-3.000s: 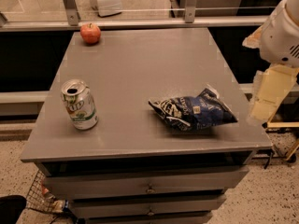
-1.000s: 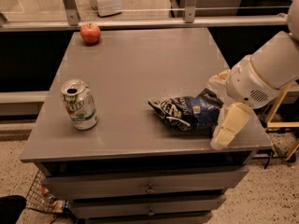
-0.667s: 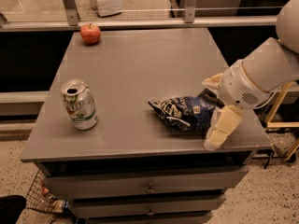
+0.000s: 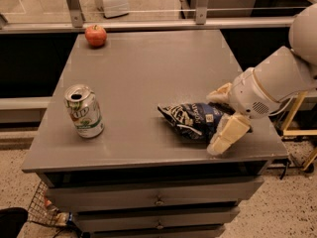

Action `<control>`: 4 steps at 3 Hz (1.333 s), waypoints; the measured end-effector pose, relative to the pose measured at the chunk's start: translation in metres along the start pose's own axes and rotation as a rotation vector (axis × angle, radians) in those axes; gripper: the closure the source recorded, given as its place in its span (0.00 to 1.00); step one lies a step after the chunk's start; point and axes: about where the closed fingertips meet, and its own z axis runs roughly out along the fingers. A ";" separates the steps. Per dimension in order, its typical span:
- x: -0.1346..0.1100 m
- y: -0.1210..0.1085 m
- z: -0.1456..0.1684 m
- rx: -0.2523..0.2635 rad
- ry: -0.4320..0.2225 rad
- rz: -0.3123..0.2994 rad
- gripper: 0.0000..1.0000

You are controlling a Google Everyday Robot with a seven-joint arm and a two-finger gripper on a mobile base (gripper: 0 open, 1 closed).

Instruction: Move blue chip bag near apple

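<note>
The blue chip bag [image 4: 190, 118] lies crinkled on the grey table [image 4: 148, 63], near its front right. The apple [image 4: 95, 34] sits at the table's far left corner, well away from the bag. My gripper [image 4: 213, 124] comes in from the right on a white arm. It is open, with one cream finger behind the bag's right end and the other in front of it. The bag's right end lies between the fingers and rests on the table.
A silver-green soda can [image 4: 84, 111] stands upright at the table's front left. Drawers [image 4: 158, 200] are below the table's front edge. A metal railing [image 4: 148, 24] runs behind the table. A wire basket [image 4: 47, 209] is on the floor at lower left.
My arm has come in from the right and down to the table. The gripper has moved left until its fingers straddle the bag's right end. The bag, can and apple have not moved.
</note>
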 end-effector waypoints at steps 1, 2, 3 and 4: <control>-0.001 0.001 0.000 -0.001 0.001 -0.003 0.43; -0.003 0.002 0.001 -0.001 0.002 -0.006 0.64; -0.004 0.002 0.001 -0.002 0.003 -0.009 0.89; -0.005 0.003 0.001 -0.003 0.003 -0.011 1.00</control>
